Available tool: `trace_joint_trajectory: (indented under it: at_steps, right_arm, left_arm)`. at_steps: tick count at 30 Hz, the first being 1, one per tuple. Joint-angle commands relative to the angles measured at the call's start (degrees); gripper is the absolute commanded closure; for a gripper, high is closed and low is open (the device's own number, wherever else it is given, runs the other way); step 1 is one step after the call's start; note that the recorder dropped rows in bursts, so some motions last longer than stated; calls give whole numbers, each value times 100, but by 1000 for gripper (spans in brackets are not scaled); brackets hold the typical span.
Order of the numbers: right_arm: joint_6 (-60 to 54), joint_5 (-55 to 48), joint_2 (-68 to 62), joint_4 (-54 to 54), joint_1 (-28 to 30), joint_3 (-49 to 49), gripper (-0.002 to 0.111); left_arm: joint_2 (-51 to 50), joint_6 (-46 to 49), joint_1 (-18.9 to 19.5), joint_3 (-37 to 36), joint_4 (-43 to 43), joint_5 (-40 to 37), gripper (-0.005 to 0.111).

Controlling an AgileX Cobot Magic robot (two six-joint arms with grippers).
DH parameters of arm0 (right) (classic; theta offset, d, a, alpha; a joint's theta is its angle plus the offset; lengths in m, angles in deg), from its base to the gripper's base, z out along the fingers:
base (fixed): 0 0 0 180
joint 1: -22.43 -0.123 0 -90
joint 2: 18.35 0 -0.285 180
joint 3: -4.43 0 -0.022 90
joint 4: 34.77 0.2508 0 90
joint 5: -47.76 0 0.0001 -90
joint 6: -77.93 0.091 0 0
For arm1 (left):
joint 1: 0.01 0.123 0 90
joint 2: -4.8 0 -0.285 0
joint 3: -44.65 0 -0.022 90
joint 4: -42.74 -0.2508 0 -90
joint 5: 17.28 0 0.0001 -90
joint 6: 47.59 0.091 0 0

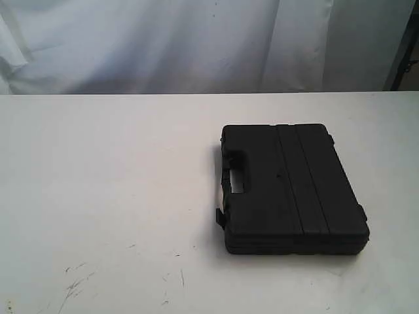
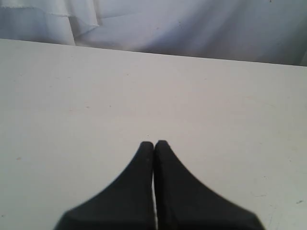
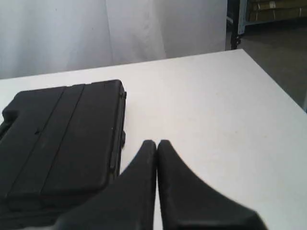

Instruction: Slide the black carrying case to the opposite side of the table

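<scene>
Your black carrying case (image 1: 294, 190) lies flat on the white table (image 1: 98, 183), toward 4 o'clock from the middle in the exterior view. Your left gripper (image 2: 153, 143) is pinched closed, holding nothing. Your right gripper (image 3: 157, 142) is closed and empty too, near the case.

Lab-style test bay: white cloth backdrop (image 1: 163, 46), scuffed white table (image 1: 98, 170), shelving rack (image 3: 273, 9) beyond.

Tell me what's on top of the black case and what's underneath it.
Nothing sits on the black case; its lid is bare. It lies flat on the white table, and the patch beneath is covered.
</scene>
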Motion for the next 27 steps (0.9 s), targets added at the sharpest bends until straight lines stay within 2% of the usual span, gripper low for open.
trace_joint_trajectory:
  at_steps: [1,5,13,17,22,27]
  right_arm:
    - [-35,940,30,198,36,15,108]
    - [-35,1582,30,208,36,15,108]
    - [-35,1863,30,208,36,15,108]
    - [-35,2847,30,197,36,15,108]
    - [43,2746,-54,222,36,-888,108]
    - [43,2061,-1136,222,36,-2099,108]
  left_arm:
    - [27,8,11,-25,-3,65,107]
    - [27,8,11,-25,-3,65,107]
    - [27,8,11,-25,-3,65,107]
    - [27,8,11,-25,-3,65,107]
    - [27,8,11,-25,-3,65,107]
    - [27,8,11,-25,-3,65,107]
